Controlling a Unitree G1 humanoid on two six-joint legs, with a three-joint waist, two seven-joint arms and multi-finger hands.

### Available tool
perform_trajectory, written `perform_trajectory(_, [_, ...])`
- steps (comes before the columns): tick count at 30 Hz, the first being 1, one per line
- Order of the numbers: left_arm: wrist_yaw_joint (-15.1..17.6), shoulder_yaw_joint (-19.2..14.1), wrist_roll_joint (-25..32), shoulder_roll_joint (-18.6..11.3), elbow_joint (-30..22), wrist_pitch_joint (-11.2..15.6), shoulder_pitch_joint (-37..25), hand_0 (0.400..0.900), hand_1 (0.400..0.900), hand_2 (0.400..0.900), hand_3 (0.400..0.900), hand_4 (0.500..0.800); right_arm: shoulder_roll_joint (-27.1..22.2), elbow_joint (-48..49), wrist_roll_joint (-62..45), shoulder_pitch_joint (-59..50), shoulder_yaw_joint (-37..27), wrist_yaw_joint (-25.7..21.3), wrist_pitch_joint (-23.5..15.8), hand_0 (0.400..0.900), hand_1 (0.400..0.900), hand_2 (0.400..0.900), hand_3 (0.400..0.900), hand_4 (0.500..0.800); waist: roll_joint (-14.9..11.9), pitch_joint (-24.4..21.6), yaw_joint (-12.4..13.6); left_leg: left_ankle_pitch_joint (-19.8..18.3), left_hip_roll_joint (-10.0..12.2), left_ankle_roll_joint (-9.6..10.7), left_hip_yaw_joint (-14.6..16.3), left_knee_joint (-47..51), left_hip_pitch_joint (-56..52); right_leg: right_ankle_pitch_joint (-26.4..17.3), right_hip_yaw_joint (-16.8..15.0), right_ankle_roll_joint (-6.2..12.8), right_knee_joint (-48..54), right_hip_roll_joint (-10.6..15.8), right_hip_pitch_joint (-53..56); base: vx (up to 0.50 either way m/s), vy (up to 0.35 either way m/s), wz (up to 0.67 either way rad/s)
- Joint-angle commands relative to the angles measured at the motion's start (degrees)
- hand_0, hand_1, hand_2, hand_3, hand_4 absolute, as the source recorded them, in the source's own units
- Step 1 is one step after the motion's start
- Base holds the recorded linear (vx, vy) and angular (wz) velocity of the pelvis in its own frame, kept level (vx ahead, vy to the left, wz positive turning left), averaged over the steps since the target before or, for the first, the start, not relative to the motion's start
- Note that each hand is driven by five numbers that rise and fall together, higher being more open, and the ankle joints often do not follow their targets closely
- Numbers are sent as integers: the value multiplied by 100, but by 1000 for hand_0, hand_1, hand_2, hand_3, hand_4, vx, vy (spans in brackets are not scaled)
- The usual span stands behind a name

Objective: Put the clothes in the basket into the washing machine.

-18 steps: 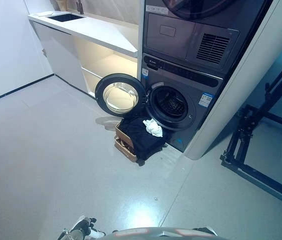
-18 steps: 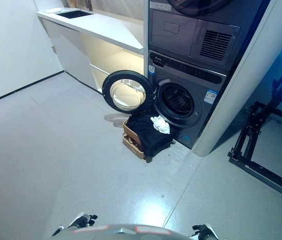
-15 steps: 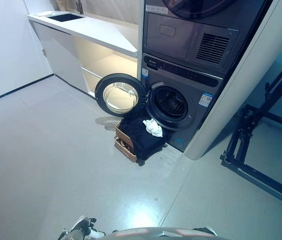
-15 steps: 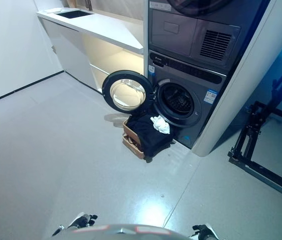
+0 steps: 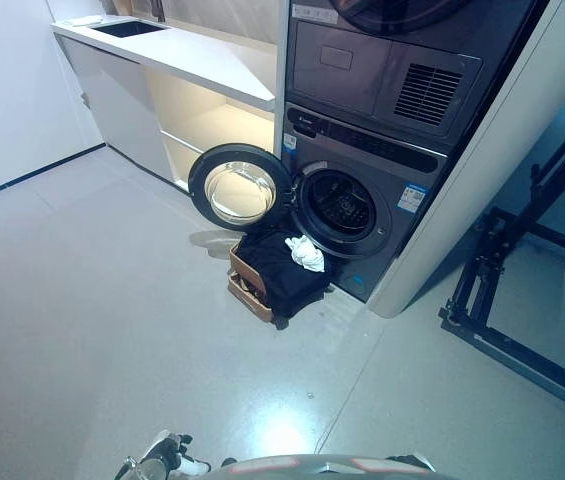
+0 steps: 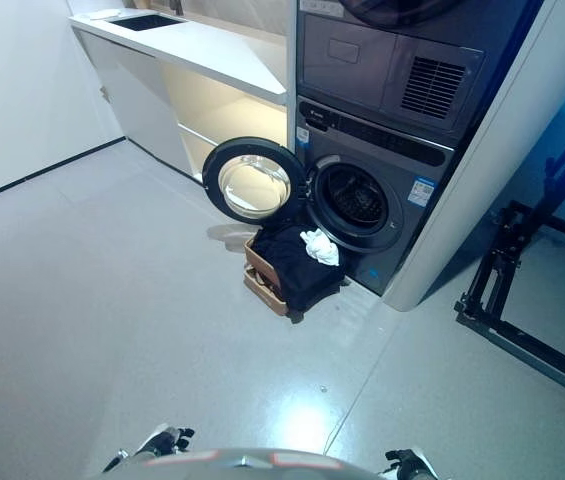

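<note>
The grey floor fills most of both views. At the far side stands the washing machine, its round door swung open to the left, with a white surface along the wall beside it. The basket sits on the floor just before the drum opening, heaped with dark clothes and a white garment on top. A black stand is at right. Both robot hands are well apart from the basket, at the bottom edge: left robot hand, right robot hand; I cannot tell whether their fingers are spread or curled, and neither touches the laundry. Against the earlier frames, only the camera has shifted slightly.
</note>
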State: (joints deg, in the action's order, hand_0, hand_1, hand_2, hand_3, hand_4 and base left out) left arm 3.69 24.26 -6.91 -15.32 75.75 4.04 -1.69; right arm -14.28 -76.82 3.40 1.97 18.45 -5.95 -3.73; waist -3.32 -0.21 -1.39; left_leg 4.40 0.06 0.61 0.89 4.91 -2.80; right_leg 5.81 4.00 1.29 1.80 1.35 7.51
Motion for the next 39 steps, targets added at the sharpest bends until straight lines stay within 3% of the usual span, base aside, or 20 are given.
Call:
perform_trajectory(1, [80,-196,-130,-14,255,98,-325,900,900,900,900,800,-85,-58,-42,-293,42,-136,-90,900,900,900,900,800,-7,184,122,-416,-121,-181,-222,-383,128,-414,-68,138,-621,-154,-534,-20,-78,8])
perform_trajectory(4, [117,-224,-74,-22,207,104,-390,900,900,900,900,800,-109,-31,-74,-366,81,-147,-115,900,900,900,900,800,-109,348,168,-648,-228,-159,-254,-1394,635,-289,-139,11,-827,-193,-614,6,-112,8])
perform_trajectory(9, [179,-319,136,8,59,143,-446,900,900,900,900,800,-223,62,-85,-431,86,-208,-95,900,900,900,900,800,-280,777,458,-58,-360,-29,-282,-3700,1953,-195,-142,-209,-985,-180,-382,88,-153,6])
perform_trajectory(11, [226,-398,241,-22,22,176,-391,900,900,900,900,800,-320,-30,-115,-418,26,-248,-60,900,900,900,900,800,-205,632,549,-69,-243,-49,12,-2977,2453,-33,-152,-187,-858,-249,-153,379,-64,-7])
perform_trajectory(13, [237,-404,249,-40,4,175,-377,900,900,900,900,800,-338,-43,-140,-415,32,-258,-67,900,900,900,900,800,-189,627,629,3,-210,-35,20,-2561,2459,15,-230,-151,-778,-257,-6,319,29,-31])
perform_trajectory(14, [264,-371,229,-26,59,175,-328,900,900,900,900,800,-357,-56,-117,-421,59,-310,-53,900,900,900,900,800,-35,537,708,383,16,65,-41,-1322,2470,125,-394,-76,-629,-369,238,294,50,-30])
perform_trajectory(15, [265,-370,229,-28,60,176,-326,900,900,900,900,800,-355,-56,-117,-418,60,-311,-53,900,900,900,900,800,-68,571,717,414,-13,61,-14,-1243,2383,138,-402,-71,-620,-331,288,438,91,-42])
perform_trajectory(17, [303,-321,195,11,123,170,-262,900,900,900,900,800,-410,-63,-131,-477,56,-351,-47,900,900,900,900,800,4,464,735,705,308,167,426,-151,2562,278,-585,107,-444,-211,677,507,153,-44])
perform_trajectory(19, [312,-343,176,18,149,160,-210,900,900,900,900,800,-397,-74,-125,-439,46,-330,-35,900,900,900,900,800,24,316,755,890,415,173,710,-141,2484,316,-661,227,-385,-87,905,477,166,-45])
perform_trajectory(21, [309,-364,163,18,156,154,-184,900,900,900,900,800,-368,-91,-91,-405,42,-312,-23,900,900,900,900,800,19,246,795,998,403,152,693,-138,2378,334,-703,271,-419,4,973,442,166,-43])
perform_trajectory(22, [293,-329,137,-7,188,163,-188,900,900,900,900,800,-317,-146,-30,-392,33,-293,6,900,900,900,900,800,-58,75,813,1183,285,91,624,-164,2266,-8,-760,426,-757,235,934,530,210,-42])
perform_trajectory(23, [293,-327,137,-10,187,163,-186,900,900,900,900,800,-313,-146,-30,-390,33,-293,6,900,900,900,900,800,-72,69,815,1181,274,90,631,-163,2266,-2,-760,429,-759,248,932,539,238,-25])
perform_trajectory(25, [254,-207,87,-11,186,183,-201,900,900,900,900,800,-279,-121,18,-302,4,-253,-14,900,900,900,900,800,-175,-51,780,1034,6,-48,620,-185,2022,-1122,-852,584,-1715,506,572,419,252,10])
perform_trajectory(26, [246,-146,137,-52,105,194,-261,900,900,900,900,800,-276,-62,30,-287,-23,-251,-17,900,900,900,900,800,-114,65,658,834,-214,-208,567,-147,1634,-2128,-820,592,-2687,611,39,440,346,34])
perform_trajectory(28, [252,-79,172,-112,21,177,-392,900,900,900,900,800,-270,48,-34,-326,-53,-285,-17,900,900,900,900,800,68,225,535,678,-243,-350,437,-100,1301,-2656,-784,484,-3674,523,-444,359,340,38])
perform_trajectory(30, [257,-59,187,-154,10,165,-472,900,900,900,900,800,-255,107,-77,-355,-56,-288,-28,900,900,900,900,800,127,341,444,591,-262,-421,385,-77,1107,-2604,-710,452,-4160,490,-736,288,229,25])
perform_trajectory(31, [249,-59,164,-196,26,153,-515,900,900,900,900,800,-220,193,-99,-368,-72,-302,-36,900,900,900,900,800,207,448,334,350,-288,-500,313,-50,747,-2229,-397,441,-4469,676,-1242,402,190,27])
perform_trajectory(33, [266,-58,173,-213,20,155,-539,900,900,900,900,800,-229,235,-130,-359,-96,-309,-45,900,900,900,900,800,250,469,275,285,-253,-489,281,-35,613,-2035,-262,402,-4369,713,-1496,410,119,35])
perform_trajectory(36, [275,-17,79,-212,67,179,-580,900,900,900,900,800,-227,284,-178,-301,-159,-323,-73,900,900,900,900,800,227,570,30,-51,-354,-404,-49,9,108,-1378,298,370,-2961,842,-1897,438,-47,45])
perform_trajectory(39, [254,-8,9,-180,137,194,-567,900,900,900,900,800,-227,346,-173,-311,-209,-318,-91,900,900,900,900,800,74,549,-139,-390,-450,-296,-195,9,-211,-1614,495,535,-1450,612,-2112,404,-110,30])
